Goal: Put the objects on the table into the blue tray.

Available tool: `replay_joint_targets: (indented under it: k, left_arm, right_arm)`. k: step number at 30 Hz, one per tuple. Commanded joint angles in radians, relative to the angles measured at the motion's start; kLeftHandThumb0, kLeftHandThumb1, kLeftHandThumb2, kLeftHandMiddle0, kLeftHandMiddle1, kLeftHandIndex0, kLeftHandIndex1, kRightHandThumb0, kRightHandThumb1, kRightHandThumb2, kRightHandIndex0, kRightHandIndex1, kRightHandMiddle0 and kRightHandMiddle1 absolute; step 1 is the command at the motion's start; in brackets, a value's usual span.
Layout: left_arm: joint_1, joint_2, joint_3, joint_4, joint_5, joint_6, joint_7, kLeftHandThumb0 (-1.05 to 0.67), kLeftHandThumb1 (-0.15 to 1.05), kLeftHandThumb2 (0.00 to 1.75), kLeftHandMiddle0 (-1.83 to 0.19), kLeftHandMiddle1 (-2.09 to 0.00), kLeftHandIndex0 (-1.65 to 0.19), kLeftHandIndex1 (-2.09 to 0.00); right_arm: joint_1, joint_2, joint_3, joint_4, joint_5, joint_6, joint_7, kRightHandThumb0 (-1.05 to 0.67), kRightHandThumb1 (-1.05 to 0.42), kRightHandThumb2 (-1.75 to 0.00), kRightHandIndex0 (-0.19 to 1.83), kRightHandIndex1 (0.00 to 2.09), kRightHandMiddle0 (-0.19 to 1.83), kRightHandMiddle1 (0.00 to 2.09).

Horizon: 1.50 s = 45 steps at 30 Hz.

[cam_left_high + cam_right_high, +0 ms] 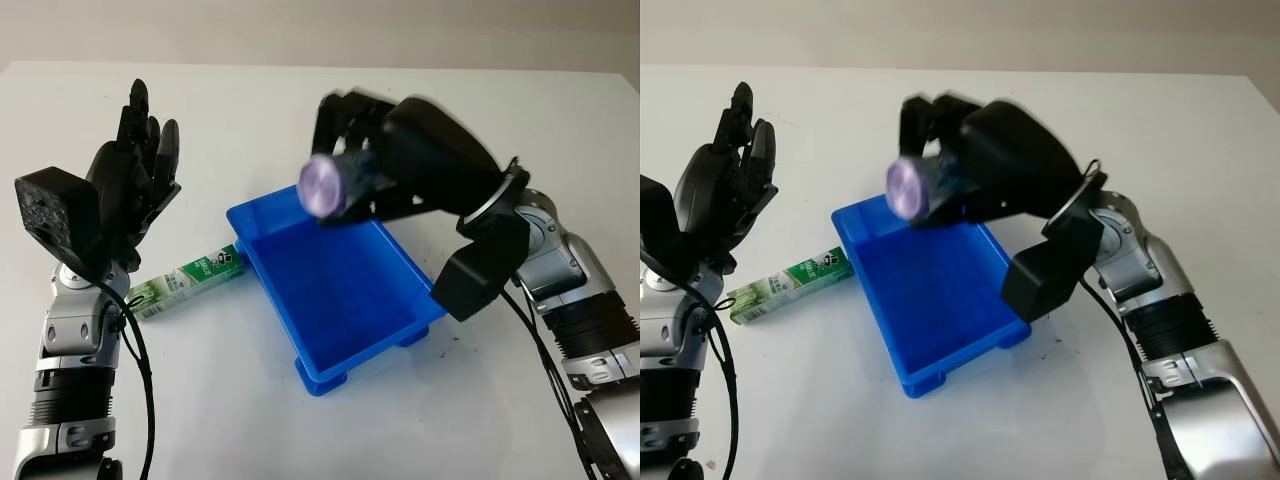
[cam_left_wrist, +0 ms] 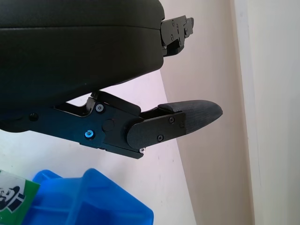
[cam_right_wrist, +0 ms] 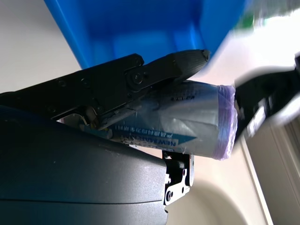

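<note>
My right hand point(image 1: 365, 165) is shut on a silver roll with a purple end point(image 1: 323, 186), holding it on its side in the air above the far end of the blue tray point(image 1: 400, 262). In the right wrist view the fingers point(image 3: 164, 70) wrap the roll point(image 3: 187, 119) with the tray's blue wall point(image 3: 140, 23) close by. A green and white carton point(image 1: 188, 278) lies on the table left of the tray. My left hand point(image 1: 135, 175) is open, raised above the table to the left of the carton and tray. The tray's corner point(image 2: 93, 201) and the carton's edge point(image 2: 11, 197) appear in the left wrist view.
The white table point(image 1: 300, 110) stretches behind and around the tray, with open surface at the back, front left and right. A black cable point(image 1: 540, 350) runs along my right forearm.
</note>
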<state>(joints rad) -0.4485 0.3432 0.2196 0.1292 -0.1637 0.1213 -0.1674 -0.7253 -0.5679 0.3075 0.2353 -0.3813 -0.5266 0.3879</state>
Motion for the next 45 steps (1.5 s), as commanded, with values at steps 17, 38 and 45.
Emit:
replay_joint_targets:
  k: [17, 38, 45]
  left_arm:
    - [0.027, -0.016, -0.001, -0.005, 0.005, -0.032, 0.004, -0.67, 1.05, 0.55, 0.19, 0.0, 0.19, 0.0]
    - [0.021, -0.006, -0.002, -0.003, 0.009, -0.023, 0.005, -0.68, 1.05, 0.55, 0.19, 0.0, 0.19, 0.0]
    - [0.031, 0.014, -0.013, -0.052, 0.036, -0.004, 0.007, -0.7, 1.05, 0.55, 0.19, 0.0, 0.19, 0.0]
  right_arm:
    - [0.027, -0.015, -0.157, -0.063, 0.148, 0.19, 0.193, -0.94, -1.05, -0.4, -0.19, 0.0, -0.19, 0.0]
    - [0.349, 0.246, -0.528, -0.083, 0.584, 0.652, -0.196, -0.76, -1.05, -0.71, -0.19, 0.0, -0.19, 0.0]
    - [0.341, 0.239, -0.528, -0.116, 0.581, 0.679, -0.206, -0.77, -1.05, -0.71, -0.19, 0.0, -0.19, 0.0]
